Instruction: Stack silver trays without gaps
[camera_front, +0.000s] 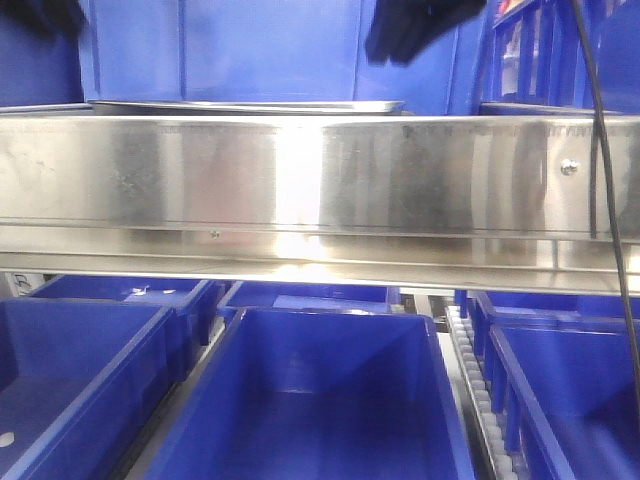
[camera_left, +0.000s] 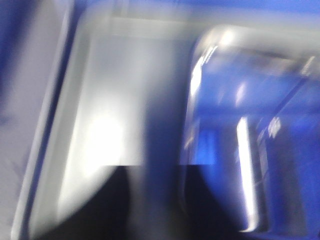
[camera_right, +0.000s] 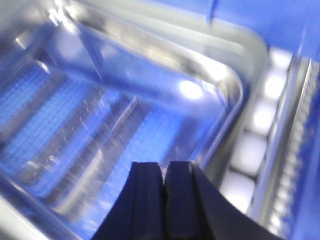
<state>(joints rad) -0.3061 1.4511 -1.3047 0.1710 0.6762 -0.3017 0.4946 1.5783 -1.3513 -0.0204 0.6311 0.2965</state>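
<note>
A wide steel shelf band (camera_front: 300, 180) runs right across the front view and hides most of what sits behind it. A black cable (camera_front: 598, 150) hangs down in front of it on the right. Under the band are open blue bins (camera_front: 320, 400). A roller track (camera_front: 475, 390) runs between two of them. All around me it is blue.

On top of the shelf, just above the band and left of the middle, I see only the thin rim of a silver tray (camera_front: 250, 105).

My right claw (camera_right: 163, 170) hangs over the shiny floor of a tray. Its two black fingers (camera_right: 147, 200) are pressed together with nothing between them. The tray floor mirrors blue stripes. Its round corner sits just beside a row of white rollers (camera_right: 257, 120).

My left claw (camera_left: 150, 210) is only a dark blur low in its own smeared view, so I cannot tell if it is spread or pressed together. There I make out a grey tray (camera_left: 95, 130) on the left and a shinier tray (camera_left: 235, 140) on the right. Their edges are close, but I cannot tell if they touch.
</note>
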